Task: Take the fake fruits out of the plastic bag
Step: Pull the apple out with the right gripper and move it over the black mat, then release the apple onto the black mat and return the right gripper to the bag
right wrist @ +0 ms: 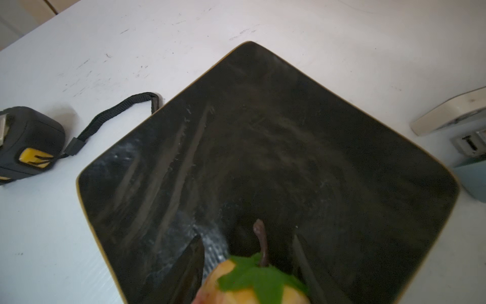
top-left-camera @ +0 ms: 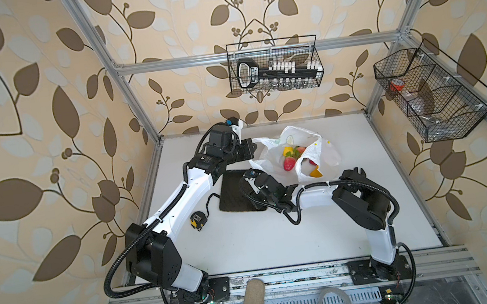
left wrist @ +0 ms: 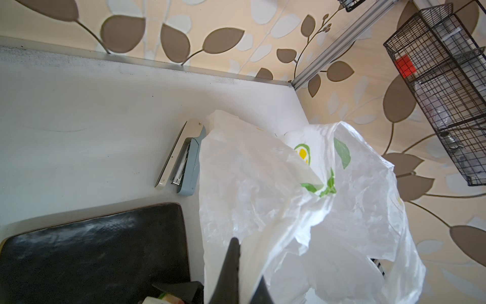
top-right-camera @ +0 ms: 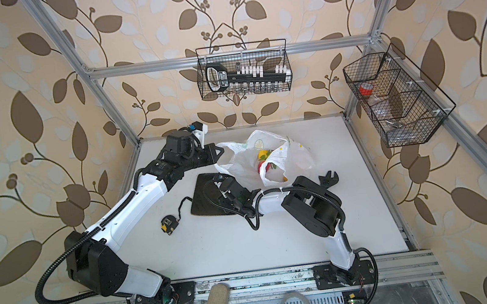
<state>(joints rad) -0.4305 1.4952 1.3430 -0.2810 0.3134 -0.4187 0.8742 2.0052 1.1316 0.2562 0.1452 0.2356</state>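
Note:
The plastic bag (top-left-camera: 268,156) (top-right-camera: 242,162) lies open at the back of the table, white with lemon print. Inside show fake fruits: a red strawberry (top-left-camera: 289,163), a yellow one (top-left-camera: 287,151) and an orange piece (top-left-camera: 316,173). My left gripper (top-left-camera: 253,149) (left wrist: 244,255) is shut on the bag's (left wrist: 263,189) rim and holds it up. Over the dark square plate (top-left-camera: 235,197) (right wrist: 263,144), my right gripper (right wrist: 247,238) is shut on a yellow-orange pear (right wrist: 244,289) with a green leaf and brown stem. In both top views the held pear is hidden under the wrist.
A grey-white stapler (left wrist: 181,160) (right wrist: 457,115) lies beside the bag. A black-and-yellow tape measure (top-left-camera: 197,220) (right wrist: 26,142) sits left of the plate, its strap touching the rim. A black wrench (top-right-camera: 330,178) lies right of the bag. Wire baskets (top-left-camera: 275,65) (top-left-camera: 429,93) hang on the walls.

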